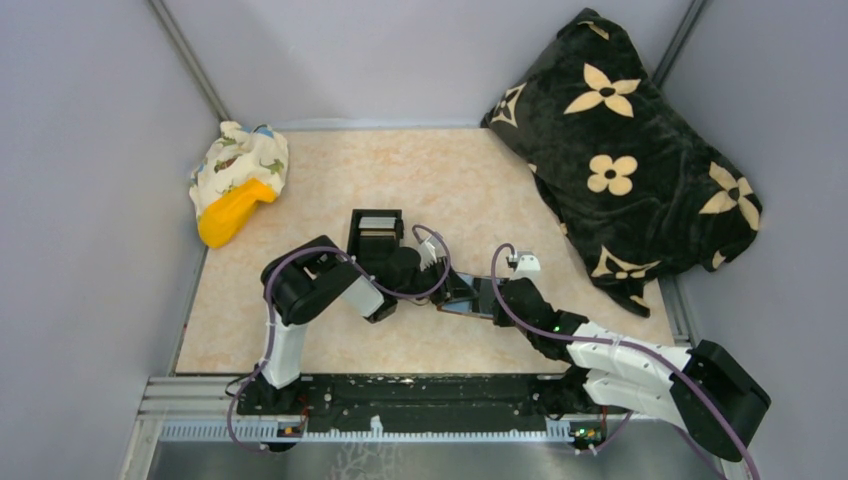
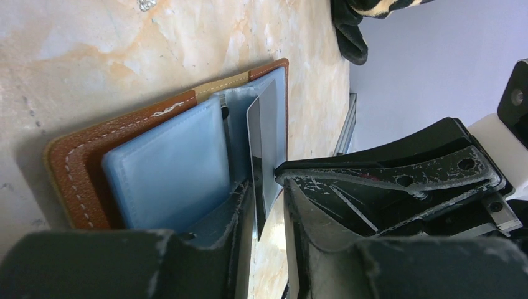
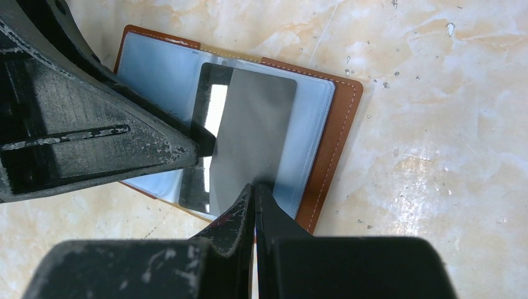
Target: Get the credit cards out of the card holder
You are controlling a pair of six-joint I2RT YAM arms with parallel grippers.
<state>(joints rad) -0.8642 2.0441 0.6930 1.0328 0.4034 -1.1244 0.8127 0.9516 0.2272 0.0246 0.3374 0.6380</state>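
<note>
The card holder (image 1: pixel 465 297) lies open on the table between both grippers, brown leather outside (image 3: pixel 327 156), blue-grey inside (image 2: pixel 162 168). My right gripper (image 3: pixel 254 185) is shut at the holder, and between my left gripper's jaws is the edge of a grey card (image 3: pixel 255 131) that sticks partly out of a pocket; the card shows edge-on in the left wrist view (image 2: pixel 254 143). A dark glossy stripe runs along it. My left gripper (image 2: pixel 266 193) has its jaws a narrow gap apart, one finger (image 3: pixel 93 137) resting on the holder's left page. Both grippers (image 1: pixel 440 280) (image 1: pixel 497 292) meet at the holder.
A black blanket with beige flowers (image 1: pixel 630 150) is heaped at the back right, reaching onto the table. A floral cloth with a yellow object (image 1: pixel 238 185) sits at the back left corner. The arms' base rail (image 1: pixel 400 400) runs along the near edge.
</note>
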